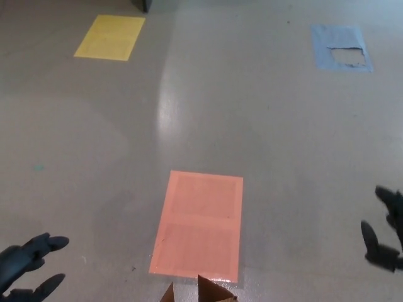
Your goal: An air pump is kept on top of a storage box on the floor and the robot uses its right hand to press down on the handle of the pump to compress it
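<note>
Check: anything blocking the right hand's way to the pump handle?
Can't tell: no pump is visible. The right hand hangs open at the right edge over bare floor; only brown cardboard corners show at the bottom edge.
</note>
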`<state>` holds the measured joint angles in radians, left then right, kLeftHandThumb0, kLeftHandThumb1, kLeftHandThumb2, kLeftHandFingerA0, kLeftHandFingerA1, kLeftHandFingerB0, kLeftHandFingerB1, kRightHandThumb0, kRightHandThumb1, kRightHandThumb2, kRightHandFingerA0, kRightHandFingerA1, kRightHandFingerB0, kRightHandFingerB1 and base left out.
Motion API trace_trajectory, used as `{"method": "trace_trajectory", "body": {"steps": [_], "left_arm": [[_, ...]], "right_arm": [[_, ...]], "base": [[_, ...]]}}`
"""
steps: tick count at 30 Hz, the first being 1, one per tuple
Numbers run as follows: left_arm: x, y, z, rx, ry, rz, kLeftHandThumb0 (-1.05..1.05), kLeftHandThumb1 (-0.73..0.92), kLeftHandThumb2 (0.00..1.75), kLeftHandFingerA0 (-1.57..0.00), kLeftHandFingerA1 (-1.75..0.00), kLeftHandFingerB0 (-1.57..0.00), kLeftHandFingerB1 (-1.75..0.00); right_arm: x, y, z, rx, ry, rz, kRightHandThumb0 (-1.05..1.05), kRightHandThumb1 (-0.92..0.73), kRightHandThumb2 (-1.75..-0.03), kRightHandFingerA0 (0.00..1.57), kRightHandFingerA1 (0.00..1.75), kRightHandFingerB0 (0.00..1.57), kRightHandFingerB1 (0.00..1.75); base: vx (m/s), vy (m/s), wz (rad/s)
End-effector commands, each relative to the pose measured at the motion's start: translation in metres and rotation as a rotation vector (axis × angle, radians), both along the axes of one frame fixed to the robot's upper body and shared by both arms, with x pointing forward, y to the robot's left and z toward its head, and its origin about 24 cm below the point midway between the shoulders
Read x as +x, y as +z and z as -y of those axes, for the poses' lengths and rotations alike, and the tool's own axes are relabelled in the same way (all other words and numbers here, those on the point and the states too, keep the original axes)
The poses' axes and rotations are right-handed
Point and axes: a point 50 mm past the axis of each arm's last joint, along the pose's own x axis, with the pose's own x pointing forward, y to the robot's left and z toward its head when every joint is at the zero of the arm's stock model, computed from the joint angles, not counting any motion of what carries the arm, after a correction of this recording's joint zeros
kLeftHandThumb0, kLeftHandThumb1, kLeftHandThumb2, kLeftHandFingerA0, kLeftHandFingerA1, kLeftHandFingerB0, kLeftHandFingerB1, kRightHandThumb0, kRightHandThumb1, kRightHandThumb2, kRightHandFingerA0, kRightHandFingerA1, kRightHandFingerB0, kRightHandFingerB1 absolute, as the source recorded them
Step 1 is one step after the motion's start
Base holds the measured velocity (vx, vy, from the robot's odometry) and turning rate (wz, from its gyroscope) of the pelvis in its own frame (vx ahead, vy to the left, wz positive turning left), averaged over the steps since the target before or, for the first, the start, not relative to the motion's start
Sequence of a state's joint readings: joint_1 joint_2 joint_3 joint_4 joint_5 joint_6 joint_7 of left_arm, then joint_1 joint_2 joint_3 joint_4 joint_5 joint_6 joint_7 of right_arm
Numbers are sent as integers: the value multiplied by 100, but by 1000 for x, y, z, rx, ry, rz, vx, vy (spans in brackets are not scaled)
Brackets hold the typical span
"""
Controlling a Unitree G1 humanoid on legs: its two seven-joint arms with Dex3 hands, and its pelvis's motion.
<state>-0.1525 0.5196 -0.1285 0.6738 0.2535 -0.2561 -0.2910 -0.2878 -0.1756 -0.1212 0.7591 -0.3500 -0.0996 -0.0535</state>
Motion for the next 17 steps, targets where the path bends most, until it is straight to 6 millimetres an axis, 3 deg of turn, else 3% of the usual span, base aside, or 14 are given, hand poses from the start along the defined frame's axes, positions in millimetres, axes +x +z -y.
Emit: {"method": "trace_trajectory", "body": {"steps": [1, 17], "left_arm": [[-7, 5, -36, -5, 162, 29, -34, 59, 112, 0, -47, 0, -47], [-9, -5, -43, -32, 225, 5, -34, 58, 111, 0, -47, 0, -47]], "right_arm": [[-40, -45, 48, 37, -181, -328, -73, -80, -105, 2, 21, 1, 17], [-20, -34, 41, -44, -74, -306, -74, -76, -99, 6, 28, 6, 19]], "base": [[0, 0, 0], [0, 0, 0]]}}
